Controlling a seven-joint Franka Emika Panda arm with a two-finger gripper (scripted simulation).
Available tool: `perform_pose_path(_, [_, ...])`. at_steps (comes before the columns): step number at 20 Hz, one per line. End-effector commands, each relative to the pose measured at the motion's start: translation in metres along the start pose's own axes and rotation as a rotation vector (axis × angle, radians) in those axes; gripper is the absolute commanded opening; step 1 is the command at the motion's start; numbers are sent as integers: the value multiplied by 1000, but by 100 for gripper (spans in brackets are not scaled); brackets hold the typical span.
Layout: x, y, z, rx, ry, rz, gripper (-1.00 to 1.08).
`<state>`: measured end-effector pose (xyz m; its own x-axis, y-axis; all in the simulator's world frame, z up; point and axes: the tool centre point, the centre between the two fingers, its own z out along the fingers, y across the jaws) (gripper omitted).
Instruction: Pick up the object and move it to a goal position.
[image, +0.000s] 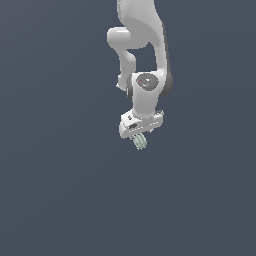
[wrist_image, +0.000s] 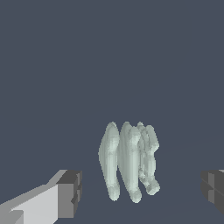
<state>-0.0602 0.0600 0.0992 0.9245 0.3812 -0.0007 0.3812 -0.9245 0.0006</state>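
The object (image: 140, 142) is a tiny pale mint-green lump with ridged, finger-like lobes, lying just under the white hand in the exterior view. In the wrist view the object (wrist_image: 129, 162) stands between the two dark-padded fingers (wrist_image: 69, 194), with a clear gap on each side. My gripper (wrist_image: 141, 191) is open and straddles the lump without touching it. In the exterior view the gripper (image: 139, 136) points down at a slight tilt, its fingertips mostly hidden behind the hand. Whether the lump rests on the ground cannot be told.
A plain dark grey-blue surface (image: 60, 190) fills both views. The white arm (image: 142, 45) rises from the hand to the top edge of the exterior view. No goal marker shows.
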Motion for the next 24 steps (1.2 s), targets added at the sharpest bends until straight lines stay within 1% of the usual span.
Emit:
perform_pose_path(1, [-2,-4,2,0,1,-14,100])
perform_pose_path(7, [-1,-3,7,1,0,-11,100])
perform_pose_path(16, [-3,-4,46,1,1,-15,100])
perform_pose_path(21, [-2,-4,53,1,1,-15,100])
perform_pose_path(22, [-2,-4,53,1,1,-15,-100])
perform_pose_path(24, [-2,-4,53,1,1,-15,-100])
